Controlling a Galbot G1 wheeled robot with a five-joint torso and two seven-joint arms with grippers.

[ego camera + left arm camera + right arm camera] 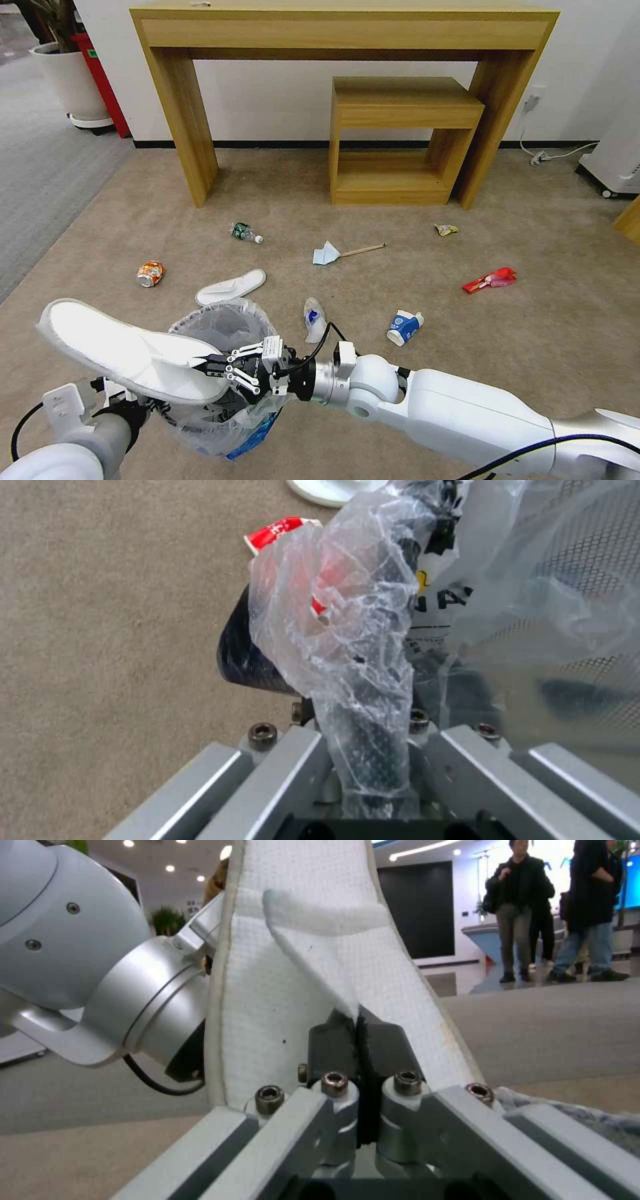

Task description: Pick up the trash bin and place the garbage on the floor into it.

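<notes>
The trash bin, black with a crinkled plastic liner, hangs low in front of me. My left gripper is shut on its rim and bag. Above the bin's near left edge my right gripper is shut on a white slipper, its sole reaching out to the left. On the beige floor lie a second slipper, an orange can, a green-label bottle, a blue mask, a wooden stick, red packets and a paper cup.
A wooden desk with a small wooden stand under it lines the far wall. A potted plant stands on grey ribbed carpet at the left. A white appliance and its cable sit at the right. A yellow wrapper and white plastic scrap also lie about.
</notes>
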